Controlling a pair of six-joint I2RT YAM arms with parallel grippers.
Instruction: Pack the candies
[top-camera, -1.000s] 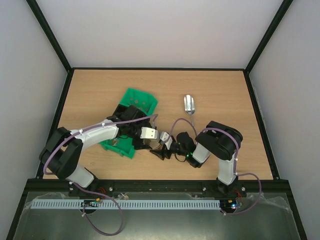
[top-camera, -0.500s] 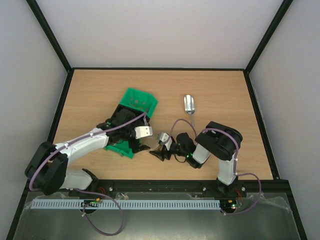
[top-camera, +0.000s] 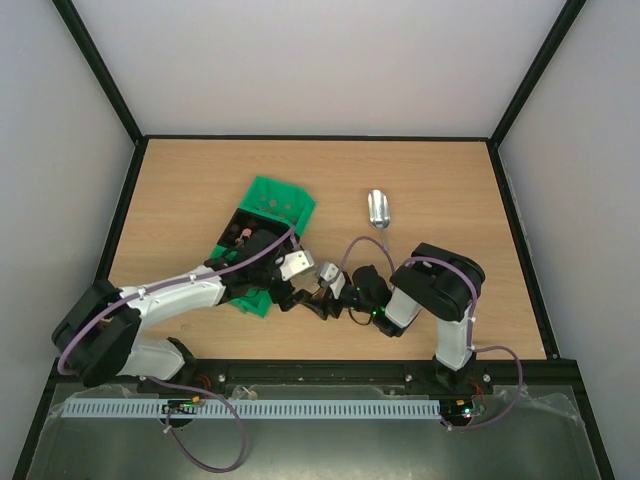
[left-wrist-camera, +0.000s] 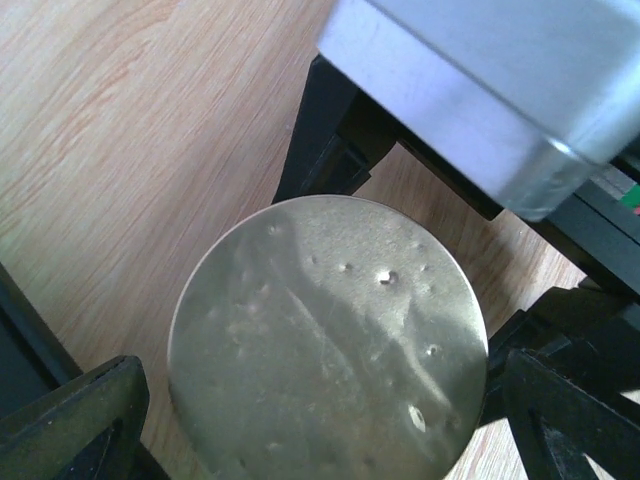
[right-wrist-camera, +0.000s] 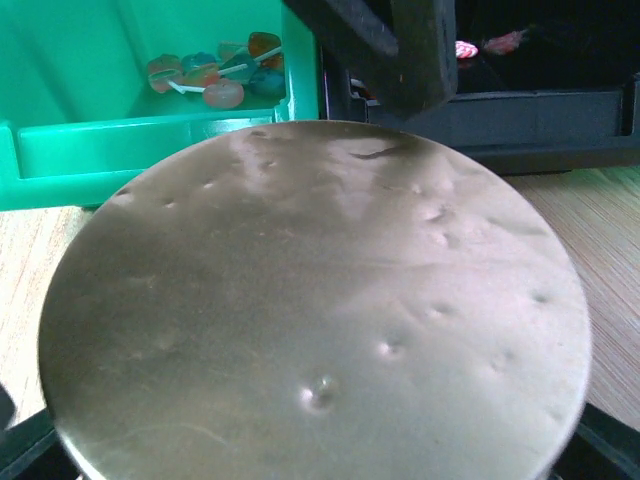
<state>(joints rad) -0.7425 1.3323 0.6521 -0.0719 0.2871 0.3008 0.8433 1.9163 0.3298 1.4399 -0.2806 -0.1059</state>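
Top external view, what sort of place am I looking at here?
Probably a robot test cell: a wooden table boxed in by plain white panels on a black frame, with the left arm and right arm bolted at its near edge.

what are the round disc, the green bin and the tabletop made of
Round disc: looks like thin metal, dull brassy sheen with small dents.
Green bin: likely moulded plastic, smooth, evenly coloured.
Tabletop: wood or wood-look laminate, pale grain lines.
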